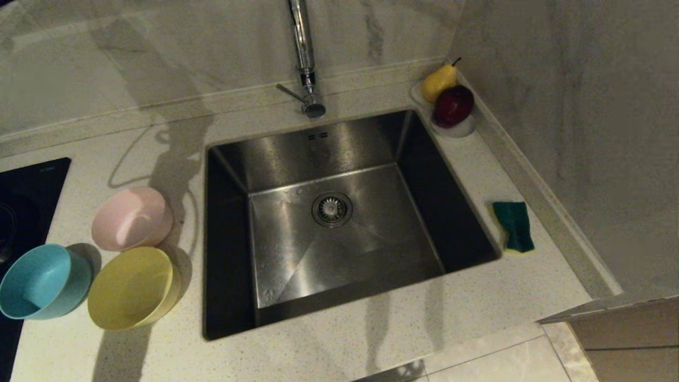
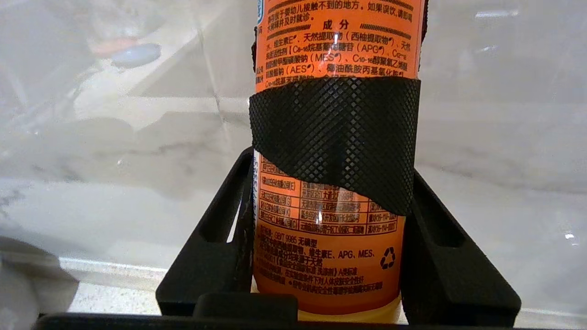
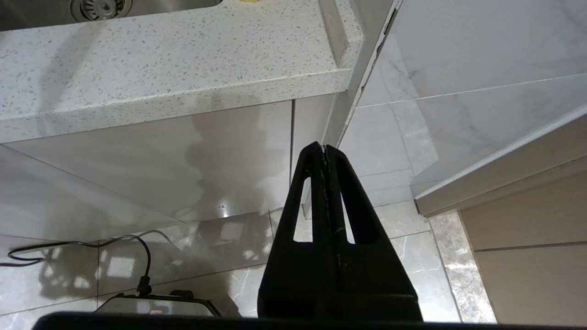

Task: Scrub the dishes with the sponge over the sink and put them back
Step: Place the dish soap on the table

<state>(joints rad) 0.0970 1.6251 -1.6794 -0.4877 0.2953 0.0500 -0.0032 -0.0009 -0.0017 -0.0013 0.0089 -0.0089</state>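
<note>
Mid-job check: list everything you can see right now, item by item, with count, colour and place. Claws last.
Bowls: 3, pink, yellow, blue, counter left of sink.
Sponge: 1, dark green, counter right of sink.
Sink: 1, steel, centre, nothing in the basin.
Tap: 1, chrome, behind sink.
Fruit dish: 1, white, back right corner, holding a yellow pear and dark red apple.
Stove top: 1, black, far left.
Bottle: 1, orange, in left claw.
Left claw: black, gripping the bottle.
Right claw: black, shut, out past counter edge.

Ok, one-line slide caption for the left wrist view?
Left gripper clamped on an orange bottle wrapped in black mesh.
</note>
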